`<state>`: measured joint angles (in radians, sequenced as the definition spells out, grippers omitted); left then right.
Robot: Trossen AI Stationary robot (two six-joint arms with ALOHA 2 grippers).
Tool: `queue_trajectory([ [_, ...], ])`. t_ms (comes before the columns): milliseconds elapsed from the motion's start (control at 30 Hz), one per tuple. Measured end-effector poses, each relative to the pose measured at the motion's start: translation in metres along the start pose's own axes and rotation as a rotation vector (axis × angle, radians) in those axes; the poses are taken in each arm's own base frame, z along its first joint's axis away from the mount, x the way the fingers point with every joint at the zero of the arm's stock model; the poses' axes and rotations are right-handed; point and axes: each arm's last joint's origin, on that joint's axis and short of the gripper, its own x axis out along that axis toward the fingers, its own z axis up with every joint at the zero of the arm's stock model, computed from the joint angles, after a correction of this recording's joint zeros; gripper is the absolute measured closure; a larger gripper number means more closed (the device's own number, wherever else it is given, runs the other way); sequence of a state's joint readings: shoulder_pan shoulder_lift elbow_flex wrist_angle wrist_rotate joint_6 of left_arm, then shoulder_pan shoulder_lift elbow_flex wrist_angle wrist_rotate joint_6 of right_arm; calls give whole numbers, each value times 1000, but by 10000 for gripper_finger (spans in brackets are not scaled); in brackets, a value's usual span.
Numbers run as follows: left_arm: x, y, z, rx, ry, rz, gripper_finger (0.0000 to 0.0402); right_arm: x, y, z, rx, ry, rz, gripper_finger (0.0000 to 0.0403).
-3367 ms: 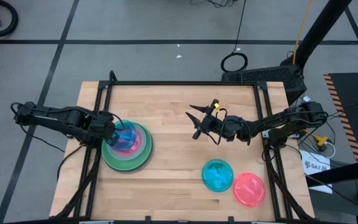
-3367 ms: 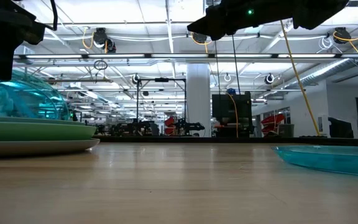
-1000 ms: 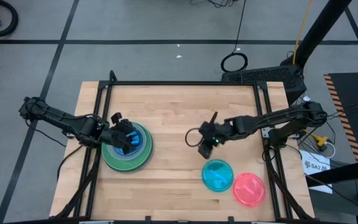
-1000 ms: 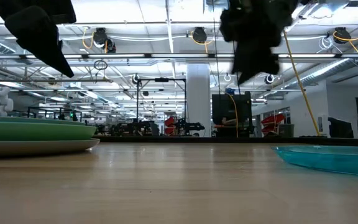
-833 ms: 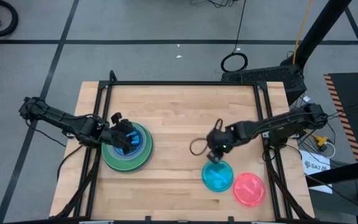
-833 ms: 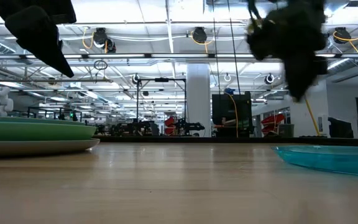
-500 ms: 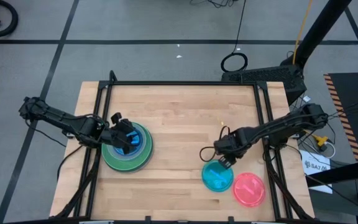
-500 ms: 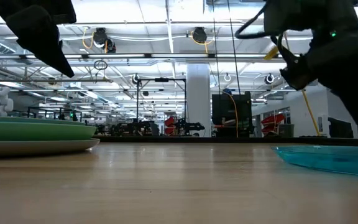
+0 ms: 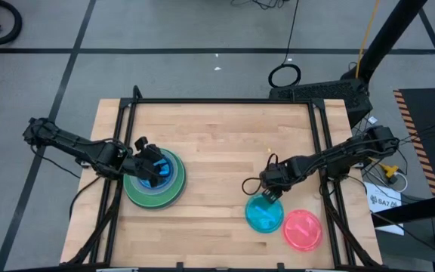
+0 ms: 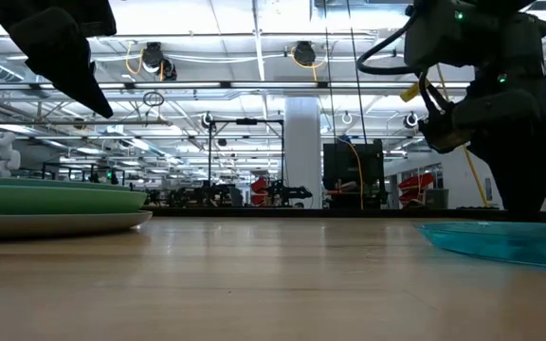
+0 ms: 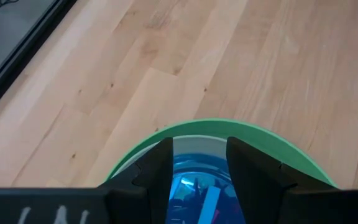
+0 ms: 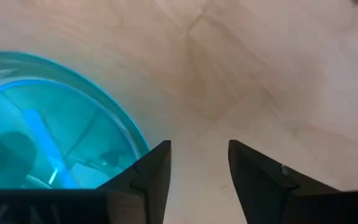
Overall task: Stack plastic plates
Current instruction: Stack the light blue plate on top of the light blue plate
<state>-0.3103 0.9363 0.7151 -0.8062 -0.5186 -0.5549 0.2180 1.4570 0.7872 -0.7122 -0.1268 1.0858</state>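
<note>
A stack of plastic plates (image 9: 154,179) rests at the table's left: a large grey plate (image 10: 60,224) at the bottom, a green one (image 10: 55,198) on it, blue and cyan ones (image 11: 197,183) on top. My left gripper (image 9: 155,168) hovers open above the stack, touching nothing. A translucent cyan plate (image 9: 264,213) lies flat near the front right, with a pink plate (image 9: 303,230) beside it. My right gripper (image 9: 270,193) points down, open, just off the cyan plate's far rim (image 12: 138,140), its fingers over bare wood.
The wooden table (image 9: 217,136) is bare across its middle and far half. A black frame rail (image 9: 225,101) runs along the far edge and down both sides. Cables (image 9: 249,183) loop off my right arm near the cyan plate.
My right gripper has gone from the middle of the table toward the near edge and a little right, sinking to the cyan plate's far rim. It has tipped to point more steeply down and rolled. The blue plate my left gripper held over the stack now lies on it; the cyan and pink plates at right have not moved.
</note>
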Motion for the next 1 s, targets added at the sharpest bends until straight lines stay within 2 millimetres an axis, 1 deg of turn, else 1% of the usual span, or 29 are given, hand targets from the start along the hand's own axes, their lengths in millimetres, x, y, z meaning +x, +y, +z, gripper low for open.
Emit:
queue_trajectory([
  [100,0,0,0,0,0,0,245,0,1,0,-11,4,8,248],
  [233,0,0,0,3,0,0,245,-2,1,-2,-26,67,46,248],
  [433,0,0,0,-1,0,2,245,-4,6,-2,-69,32,96,248],
  [633,0,0,0,-20,0,3,245,3,9,-5,-108,1,50,248],
  [833,0,0,0,-19,-1,5,245,4,14,-4,-163,-40,85,248],
  [1000,0,0,0,-23,-1,6,245,6,15,-4,-191,-38,75,248],
])
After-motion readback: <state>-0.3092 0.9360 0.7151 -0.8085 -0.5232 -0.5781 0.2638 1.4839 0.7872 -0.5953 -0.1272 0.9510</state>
